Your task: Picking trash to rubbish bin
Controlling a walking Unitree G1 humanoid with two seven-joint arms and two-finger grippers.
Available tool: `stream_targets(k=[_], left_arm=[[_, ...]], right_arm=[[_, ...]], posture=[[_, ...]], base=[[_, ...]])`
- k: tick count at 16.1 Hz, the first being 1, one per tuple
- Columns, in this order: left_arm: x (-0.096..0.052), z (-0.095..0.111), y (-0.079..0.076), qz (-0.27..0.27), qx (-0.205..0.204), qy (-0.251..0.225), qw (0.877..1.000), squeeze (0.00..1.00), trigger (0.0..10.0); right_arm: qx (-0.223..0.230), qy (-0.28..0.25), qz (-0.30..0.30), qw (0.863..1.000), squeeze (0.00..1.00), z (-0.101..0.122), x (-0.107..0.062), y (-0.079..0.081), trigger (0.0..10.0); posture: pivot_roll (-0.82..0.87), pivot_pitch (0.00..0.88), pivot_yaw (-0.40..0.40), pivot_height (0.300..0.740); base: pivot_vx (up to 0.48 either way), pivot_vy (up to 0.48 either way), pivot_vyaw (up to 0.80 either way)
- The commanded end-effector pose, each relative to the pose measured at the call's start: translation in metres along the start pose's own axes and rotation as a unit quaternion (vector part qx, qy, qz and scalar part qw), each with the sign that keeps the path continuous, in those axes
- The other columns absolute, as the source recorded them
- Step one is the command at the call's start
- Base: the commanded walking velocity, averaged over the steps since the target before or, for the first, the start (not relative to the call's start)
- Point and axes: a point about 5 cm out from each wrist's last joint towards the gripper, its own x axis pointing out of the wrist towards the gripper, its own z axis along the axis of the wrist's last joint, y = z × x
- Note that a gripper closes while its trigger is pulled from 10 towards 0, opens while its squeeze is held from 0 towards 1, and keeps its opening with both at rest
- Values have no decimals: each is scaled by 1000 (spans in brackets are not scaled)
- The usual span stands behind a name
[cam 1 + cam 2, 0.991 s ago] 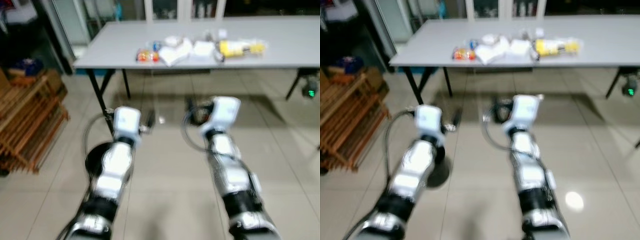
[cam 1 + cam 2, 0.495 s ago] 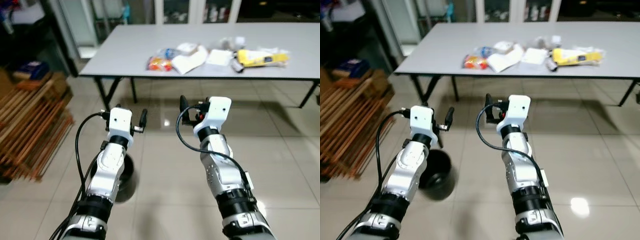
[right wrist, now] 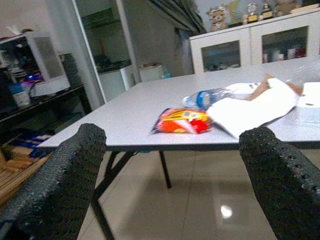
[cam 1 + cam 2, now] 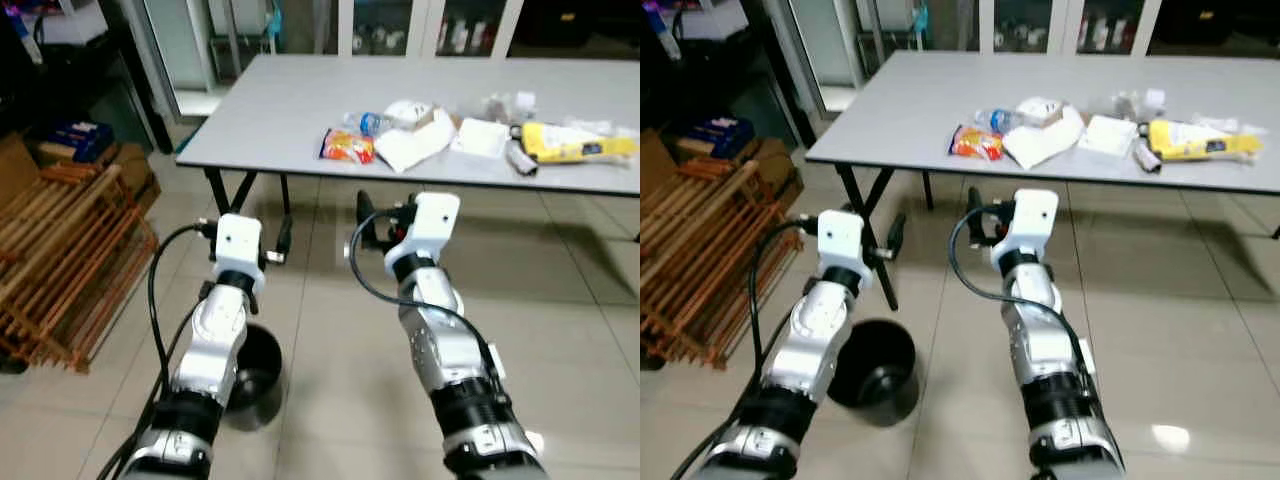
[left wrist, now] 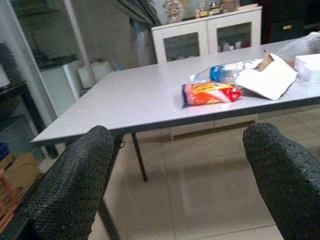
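Closer now: we'd walked up on the grey table (image 4: 300, 110) since a second back, and the view sharpened.
Both grippers, left gripper (image 5: 180, 185) and right gripper (image 3: 170, 180), hung with fingers spread wide, short of the table edge; the orange snack packet (image 3: 181, 120) lay on top ahead of us, plastic bottle (image 5: 225, 71) just behind, black bin (image 4: 875, 370) on the floor under our left arm.

You saw two silver, segmented metal arms with black joint bands. Each ended in a white box-shaped wrist housing; the left gripper (image 4: 284, 236) and right gripper (image 4: 367, 222) had long black fingers (image 5: 75, 190) with pebbled texture. Black cables looped alongside each forearm.
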Motion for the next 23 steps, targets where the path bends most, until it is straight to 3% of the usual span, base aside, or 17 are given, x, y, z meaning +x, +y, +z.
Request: stream_targets(k=[1, 8, 9, 10, 11, 12, 16, 23], left_arm=[[2, 3, -7, -12, -3, -3, 1000, 1000, 10000], [2, 2, -7, -13, -3, -1, 1000, 1000, 10000], [2, 1, -7, -12, 3, 2, 1000, 1000, 10000], [2, 0, -7, -10, 10, 7, 1000, 988, 10000], [2, -1, -8, -10, 8, 9, 1000, 573, 10000], [2, 0, -8, -13, 6, 7, 1000, 0, 10000], [3, 0, -8, -13, 27, 6, 1000, 0, 10000], [4, 1, -7, -7, 27, 3, 1000, 0, 10000]], right_arm=[[-2, -4, -10, 1000, 1000, 3, 1, -7, 10000], [-6, -3, -13, 1000, 1000, 3, 1, -7, 10000], [-10, -1, -16, 1000, 890, 3, 1, -8, 10000], [-14, 1, -20, 1000, 0, 3, 1, -9, 10000], [-14, 2, -20, 1000, 0, 3, 1, -9, 10000], [-14, 2, -19, 1000, 0, 2, 2, -9, 10000], [-16, 2, -18, 1000, 0, 3, 2, -8, 10000], [-9, 4, -21, 1000, 0, 3, 3, -9, 10000]], posture=[[42, 3, 66, 740], [42, 4, 66, 740], [42, 3, 66, 740], [42, 3, 66, 740], [41, 2, 66, 740], [43, 1, 64, 740], [43, 0, 64, 740], [42, 0, 65, 740]], base=[[480, 0, 0], [480, 0, 0], [480, 0, 0], [461, 0, 0], [431, 0, 0], [322, 0, 0], [308, -185, 0], [299, -372, -144]])
